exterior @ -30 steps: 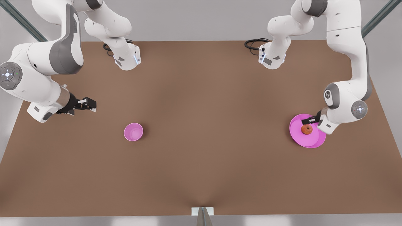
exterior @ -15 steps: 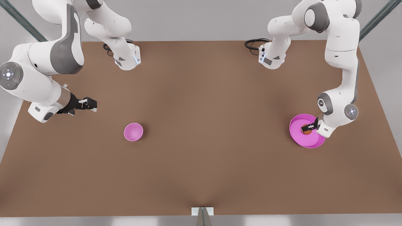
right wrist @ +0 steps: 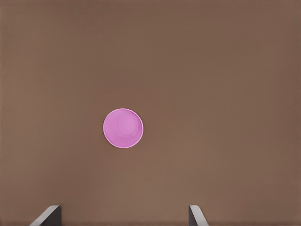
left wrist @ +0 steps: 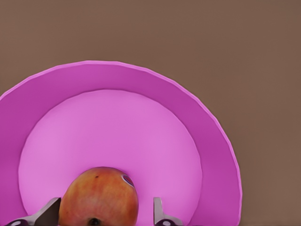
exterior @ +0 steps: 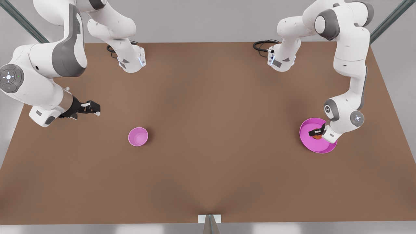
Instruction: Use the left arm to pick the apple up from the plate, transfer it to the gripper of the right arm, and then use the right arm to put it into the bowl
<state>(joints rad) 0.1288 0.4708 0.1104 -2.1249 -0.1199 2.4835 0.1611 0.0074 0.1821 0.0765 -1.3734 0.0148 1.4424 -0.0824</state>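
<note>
**Left fingers around apple, grasp not closed — risk notes**

The apple (left wrist: 99, 195) sits on the plate (left wrist: 197, 117), off-centre toward the rim. The left gripper (exterior: 317, 133) is down over it, spread wide; one fingertip (left wrist: 49, 213) is almost against the skin, the other stands apart.

Risk: uneven closing may nudge the round fruit so it rolls across the shallow dish, or squirts out.

The right gripper (exterior: 92, 108) waits parted, well apart from the bowl (exterior: 138, 136).

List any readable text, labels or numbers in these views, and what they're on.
None can be read.
Apple: small oval sticker, nothing readable on it.
Arm joint caps: lit button icons, no words.
Plate, bowl, table: plain.
</note>
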